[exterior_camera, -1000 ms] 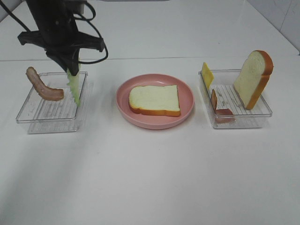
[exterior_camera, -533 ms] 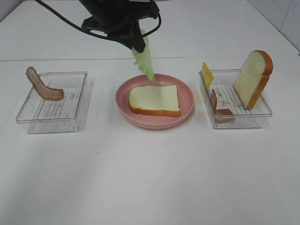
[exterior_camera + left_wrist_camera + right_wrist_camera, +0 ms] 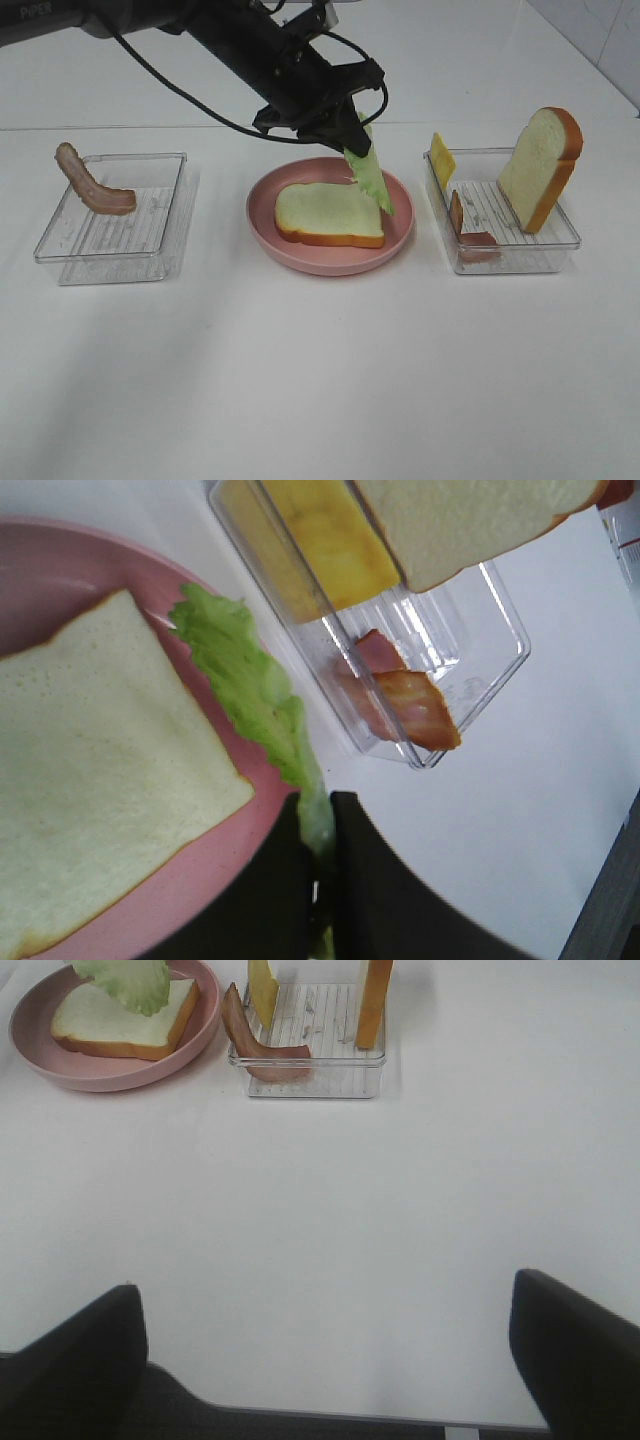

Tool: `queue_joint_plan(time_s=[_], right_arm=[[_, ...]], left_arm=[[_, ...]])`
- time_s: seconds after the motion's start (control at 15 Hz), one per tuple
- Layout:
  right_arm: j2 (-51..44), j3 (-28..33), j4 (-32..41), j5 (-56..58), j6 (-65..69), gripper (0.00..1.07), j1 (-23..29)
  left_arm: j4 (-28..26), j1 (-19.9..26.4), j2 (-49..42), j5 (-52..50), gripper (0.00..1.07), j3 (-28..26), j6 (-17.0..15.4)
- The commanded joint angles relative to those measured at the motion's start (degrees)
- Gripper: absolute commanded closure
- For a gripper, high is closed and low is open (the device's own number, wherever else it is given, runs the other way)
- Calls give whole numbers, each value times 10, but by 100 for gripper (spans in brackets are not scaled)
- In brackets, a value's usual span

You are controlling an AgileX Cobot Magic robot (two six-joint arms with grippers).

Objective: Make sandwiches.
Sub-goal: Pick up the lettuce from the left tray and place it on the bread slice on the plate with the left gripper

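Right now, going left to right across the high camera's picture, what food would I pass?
Bacon strip → flat bread slice on the pink plate → yellow cheese slice → bacon piece → upright bread slice.

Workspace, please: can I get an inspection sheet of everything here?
Surface: white table.
Job's things: bread slice flat on pink plate; lettuce leaf hanging at its right edge; second bread slice, cheese slice and bacon piece upright in right tray; bacon strip propped in left tray.
Clutter: nothing seen.
Grippers: left gripper shut on lettuce leaf; right gripper open, empty.
Cables: black cable along left arm.
Surroundings: pale wall at far corner.
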Motion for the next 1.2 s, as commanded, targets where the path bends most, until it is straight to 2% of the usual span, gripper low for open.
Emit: queue_joint_plan(time_s=[0.07, 0.27, 0.4, 0.47, 0.6, 0.73, 0.8, 1.07, 1.2], right_arm=[[-16, 1, 3, -3, -3, 11, -3], [-16, 1, 3, -3, -3, 11, -3], [-16, 1, 3, -3, -3, 11, -3], [-16, 1, 3, -3, -3, 11, -3], [-16, 1, 3, -3, -3, 11, -3], [-16, 1, 3, -3, -3, 11, -3], [-16, 1, 3, -3, -3, 11, -3], [-16, 1, 3, -3, -3, 11, -3], [-16, 1, 3, -3, -3, 11, -3]], left_arm=[[-18, -3, 9, 6, 107, -5, 32], [-10, -3, 19, 5, 107, -5, 86], [-7, -2, 26, 5, 107, -5, 107], [13, -2, 33, 6, 107, -5, 109], [54, -2, 35, 2, 107, -5, 99], [127, -2, 35, -10, 107, -14, 37], [143, -2, 35, -12, 107, -19, 25], [158, -2, 35, -15, 107, -25, -2], [163, -2, 35, -15, 107, -25, -2]])
